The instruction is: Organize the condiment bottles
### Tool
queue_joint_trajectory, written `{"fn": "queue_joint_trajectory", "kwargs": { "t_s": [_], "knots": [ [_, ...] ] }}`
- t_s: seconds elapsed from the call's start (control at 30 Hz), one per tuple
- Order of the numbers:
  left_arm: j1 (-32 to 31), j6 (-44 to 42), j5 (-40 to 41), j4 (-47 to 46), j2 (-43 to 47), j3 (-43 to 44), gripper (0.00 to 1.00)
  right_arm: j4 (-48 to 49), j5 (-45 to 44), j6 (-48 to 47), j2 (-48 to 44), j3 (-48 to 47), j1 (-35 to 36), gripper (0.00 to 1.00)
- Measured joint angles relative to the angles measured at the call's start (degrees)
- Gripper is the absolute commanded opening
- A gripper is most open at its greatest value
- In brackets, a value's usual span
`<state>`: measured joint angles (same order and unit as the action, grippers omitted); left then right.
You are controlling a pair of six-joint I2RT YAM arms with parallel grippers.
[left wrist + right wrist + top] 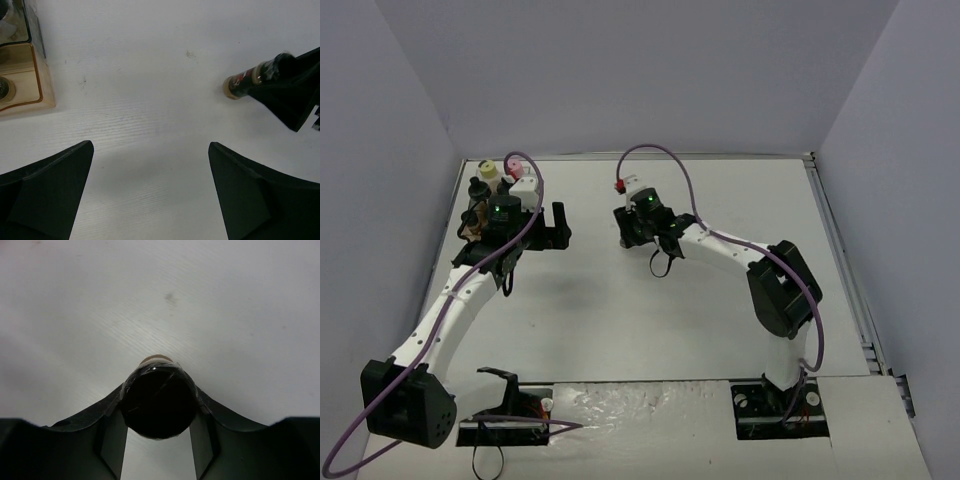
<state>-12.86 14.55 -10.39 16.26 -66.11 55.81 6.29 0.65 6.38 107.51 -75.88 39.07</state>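
My right gripper (159, 390) is shut on a black-capped condiment bottle (159, 402), its fingers on either side of the cap and its tan base pointing away over the table. That bottle also shows in the left wrist view (243, 83), held by the right gripper (280, 92). In the top view the right gripper (626, 228) is at mid-table and hides the bottle. My left gripper (150, 146) is open and empty over bare table, just right of the rack (552, 230). Yellow-capped (487, 168), pink-capped (515, 167) and black-capped (478, 189) bottles stand in the rack.
The wooden-and-clear rack (22, 75) stands at the table's far left corner (472, 232), close under the left arm. Grey walls enclose the table on three sides. A metal rail (845, 270) runs along the right edge.
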Motion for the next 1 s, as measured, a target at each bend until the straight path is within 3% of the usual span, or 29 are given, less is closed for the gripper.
{"fn": "queue_joint_trajectory", "kwargs": {
  "t_s": [0.17,0.4,0.73,1.0],
  "knots": [
    [0.0,0.0,0.29,-0.06,0.0,0.0,0.97,-1.8,0.4,-0.68,3.97,-5.61,6.44,0.12],
    [0.02,0.0,1.21,-0.03,0.0,0.0,0.97,-5.3,-2.37,-0.71,8.78,-8.38,9.02,0.17],
    [0.13,0.0,2.18,-0.04,0.0,0.0,0.97,-7.37,-4.4,-0.9,9.07,-8.95,9.78,0.75],
    [0.17,0.1,2.26,-0.21,-0.09,-0.02,0.97,-8.67,-4.59,-0.3,9.0,-8.94,10.14,0.94]
  ]
}}
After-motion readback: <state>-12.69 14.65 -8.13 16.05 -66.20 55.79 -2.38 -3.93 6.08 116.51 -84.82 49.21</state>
